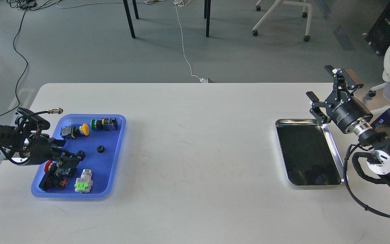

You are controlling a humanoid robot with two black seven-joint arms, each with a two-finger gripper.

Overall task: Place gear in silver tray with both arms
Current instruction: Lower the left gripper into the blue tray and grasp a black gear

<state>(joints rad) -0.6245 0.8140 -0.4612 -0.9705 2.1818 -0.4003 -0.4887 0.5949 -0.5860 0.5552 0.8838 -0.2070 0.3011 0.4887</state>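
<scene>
Starting at the far left, the left arm (pixel 2 142) comes in low over the table edge and its left gripper (pixel 67 159) is down inside the blue tray (pixel 113 176), right over the cluster of parts at the near-left corner. It's dark on dark there, but the fingers are spread, not pinching anything. The blue tray sits on the left side of the white table (pixel 195 152) and holds a bunch of push-button parts: a yellow-capped button (pixel 84 129) and a green-capped button (pixel 95 124) along the far side, a red button (pixel 47 166) mostly tucked under the gripper, and a grey switch with a bright green base (pixel 83 181) at the near edge. The small black gear (pixel 100 148) lies on its own in the middle of the blue tray, just right of the gripper and apart from it. The whole middle of the table is bare. Over on the right is the silver tray (pixel 333 142), well apart from the blue one, its dark mirror bottom showing nothing in it. The right arm (pixel 381 159) comes in from the right edge, and the right gripper (pixel 330 88) is raised just beyond the tray's far-right corner, fingers spread wide with nothing between them.
</scene>
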